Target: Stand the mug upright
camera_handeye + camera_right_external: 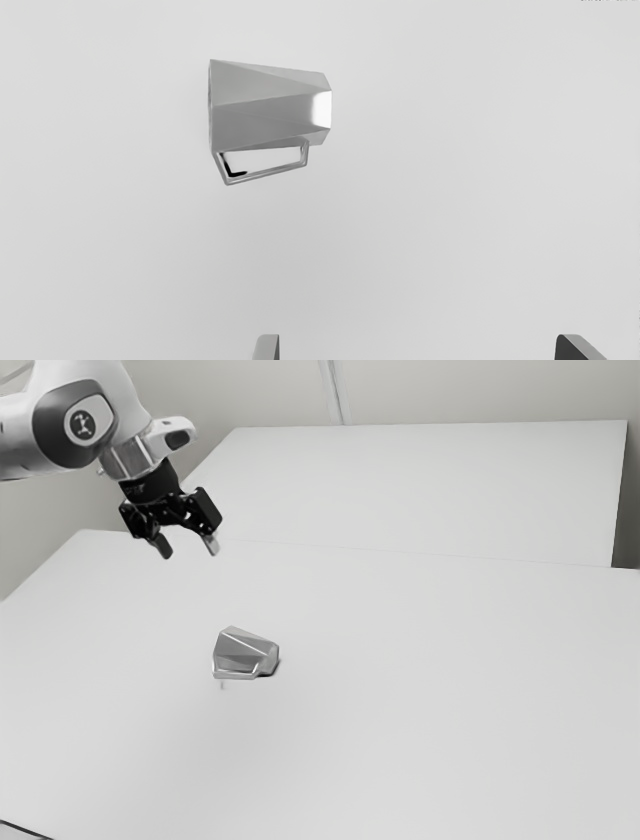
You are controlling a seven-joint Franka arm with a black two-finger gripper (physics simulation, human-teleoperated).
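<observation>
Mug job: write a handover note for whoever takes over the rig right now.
Gripper: open and empty, raised above the table, clear of the mug.
Mug: lying on its side on the table, its handle on the side toward the gripper's fingers in the wrist view.
Done: nothing of the task shows as done; the mug is not upright.
Left: approach, grip the mug, turn it onto its narrower end, which looks like the base, and release it standing.
</observation>
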